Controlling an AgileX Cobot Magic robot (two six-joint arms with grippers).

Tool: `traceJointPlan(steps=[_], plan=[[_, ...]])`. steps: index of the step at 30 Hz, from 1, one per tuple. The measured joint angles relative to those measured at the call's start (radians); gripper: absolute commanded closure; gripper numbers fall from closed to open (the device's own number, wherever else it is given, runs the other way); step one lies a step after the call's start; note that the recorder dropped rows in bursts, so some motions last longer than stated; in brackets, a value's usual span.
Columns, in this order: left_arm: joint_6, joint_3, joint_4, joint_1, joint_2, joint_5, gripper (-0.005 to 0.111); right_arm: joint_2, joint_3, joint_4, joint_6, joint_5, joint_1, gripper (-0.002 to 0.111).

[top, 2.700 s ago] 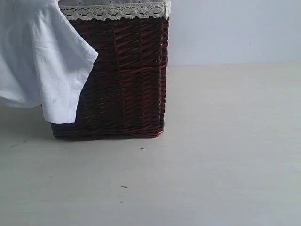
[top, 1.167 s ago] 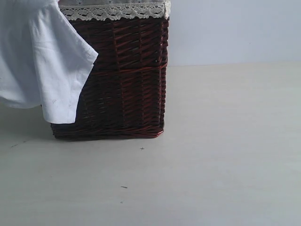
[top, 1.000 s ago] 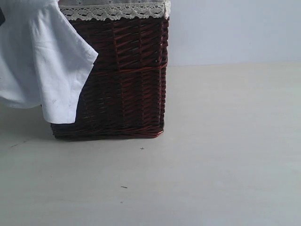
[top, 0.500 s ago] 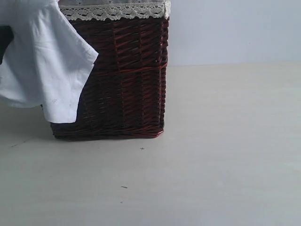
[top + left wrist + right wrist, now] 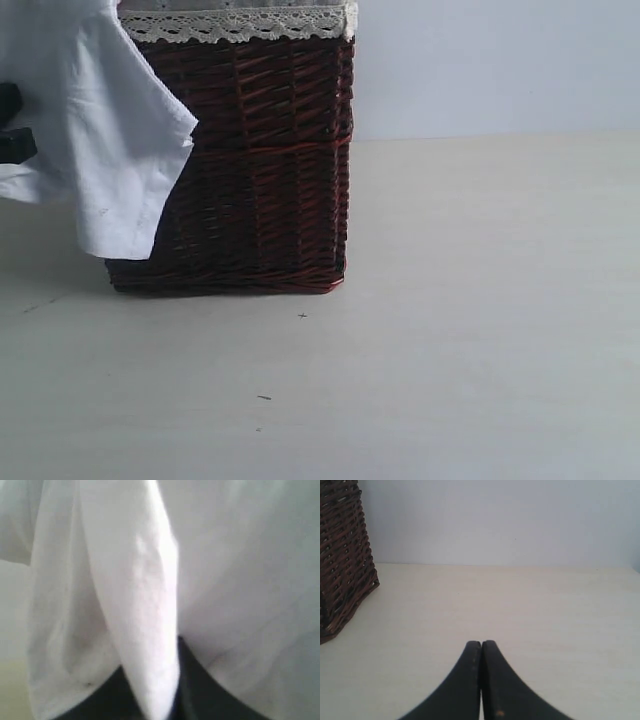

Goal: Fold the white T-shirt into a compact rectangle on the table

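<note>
Step in hand: getting the white T-shirt [image 5: 105, 140] off the wicker basket [image 5: 260, 180], before any folding. The shirt was not on the table [image 5: 480, 350] yet. It hung over the basket's left side, draped from the lace-trimmed rim [image 5: 240, 22], with its lower hem clear of the tabletop. No lettering showed from here.

The left gripper [image 5: 150, 702] was at the shirt, at the far left edge of the exterior view. In the left wrist view a raised fold of white cloth ran down between the dark fingers [image 5: 200, 695], and the jaws looked closed on that fold, so I judged it a grip on the shirt. How deep the pinch went could not be told, as the view was blurred and cloth filled it.

The right gripper [image 5: 481, 647] was idle over bare table to the right of the basket. Its jaws were pressed fully together and held nothing.

Next move, as I judged it: lift and pull left and forward so the cloth cleared the rim, then lay it flat on the open table in front. The risks were the cloth snagging on wicker or lace, the light basket dragging or tipping, and a thin pinch slipping. The right arm would probably be needed to take a second corner and spread the shirt.
</note>
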Motion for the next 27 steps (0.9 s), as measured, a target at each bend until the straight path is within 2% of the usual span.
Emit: traceJointPlan(steps=[5, 12, 17, 27], plan=[[0.0, 0.0, 0.0, 0.0, -0.038, -0.069, 0.106, 0.0, 0.0, 0.0, 0.0, 0.0, 0.0, 0.108], [-0.005, -0.044, -0.002, 0.0, -0.112, -0.339, 0.107, 0.0, 0.0, 0.0, 0.0, 0.0, 0.0, 0.108], [-0.078, -0.162, 0.006, 0.0, -0.132, -0.405, 0.107, 0.0, 0.0, 0.0, 0.0, 0.0, 0.0, 0.108], [-0.187, -0.531, 0.037, 0.0, -0.134, -0.355, 0.107, 0.0, 0.0, 0.0, 0.0, 0.0, 0.0, 0.108]])
